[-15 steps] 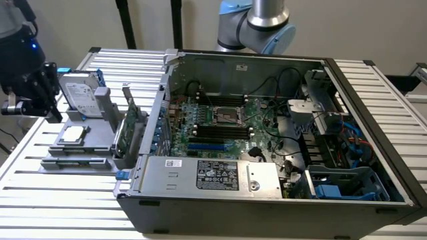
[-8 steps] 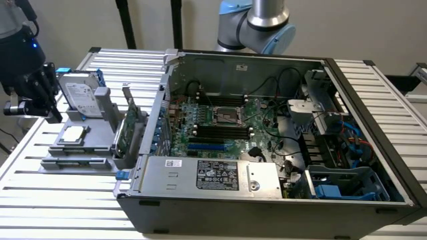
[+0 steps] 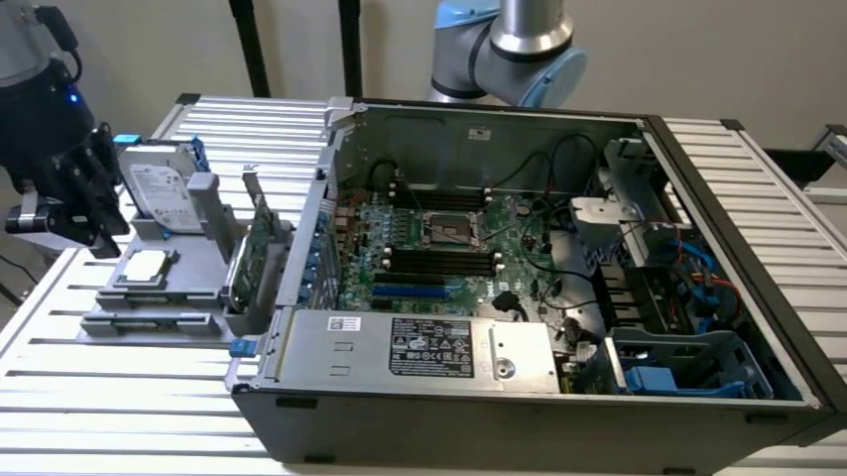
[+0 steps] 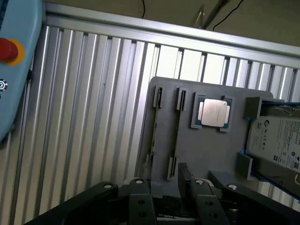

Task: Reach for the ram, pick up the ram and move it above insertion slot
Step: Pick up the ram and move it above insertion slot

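My gripper (image 3: 90, 230) hangs at the exterior view's left, just beside the grey parts fixture (image 3: 99, 319) and above the slatted table. In the wrist view its black fingers (image 4: 186, 174) stand apart over the fixture's edge (image 4: 206, 154), and nothing is between them, so the gripper (image 4: 161, 187) is open. A thin strip (image 4: 176, 136) runs between two small clips on the fixture. It may be the ram seen edge-on, but I cannot tell. The motherboard's black slots (image 3: 443, 260) lie inside the open computer case (image 3: 530, 397).
The fixture also carries a silver hard drive (image 3: 162, 188) with blue rails, a processor chip (image 4: 214, 113) and an upright green expansion card (image 3: 265, 248). A blue pendant with a red button (image 4: 8, 49) lies on the table. The arm's base (image 3: 510, 45) stands behind the case.
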`<move>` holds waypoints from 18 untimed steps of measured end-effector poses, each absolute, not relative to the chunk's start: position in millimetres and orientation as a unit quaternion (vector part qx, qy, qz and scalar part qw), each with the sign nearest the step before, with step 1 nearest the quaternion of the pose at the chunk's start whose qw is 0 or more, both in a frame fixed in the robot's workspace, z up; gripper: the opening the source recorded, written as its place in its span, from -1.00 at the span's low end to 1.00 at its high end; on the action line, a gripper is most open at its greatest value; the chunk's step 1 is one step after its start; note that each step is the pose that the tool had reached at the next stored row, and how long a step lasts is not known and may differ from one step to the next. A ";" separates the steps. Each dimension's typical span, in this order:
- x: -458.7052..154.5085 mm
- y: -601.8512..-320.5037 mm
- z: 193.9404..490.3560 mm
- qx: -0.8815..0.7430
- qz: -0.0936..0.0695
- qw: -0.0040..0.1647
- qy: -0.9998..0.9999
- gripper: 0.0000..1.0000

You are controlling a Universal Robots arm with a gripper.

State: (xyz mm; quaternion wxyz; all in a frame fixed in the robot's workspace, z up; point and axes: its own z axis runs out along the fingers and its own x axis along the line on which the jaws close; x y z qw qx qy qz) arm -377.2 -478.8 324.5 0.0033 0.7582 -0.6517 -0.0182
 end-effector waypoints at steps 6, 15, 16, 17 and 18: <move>-378.6 -478.9 313.6 0.751 -0.018 0.003 -0.660 -0.27; -381.6 -479.0 297.3 0.747 -0.017 0.002 -0.664 -0.27; -382.5 -479.0 295.5 0.747 -0.017 0.002 -0.665 -0.27; -383.5 -479.0 293.7 0.747 -0.017 0.002 -0.665 -0.27; -384.4 -479.1 291.9 0.746 -0.017 0.002 -0.665 -0.27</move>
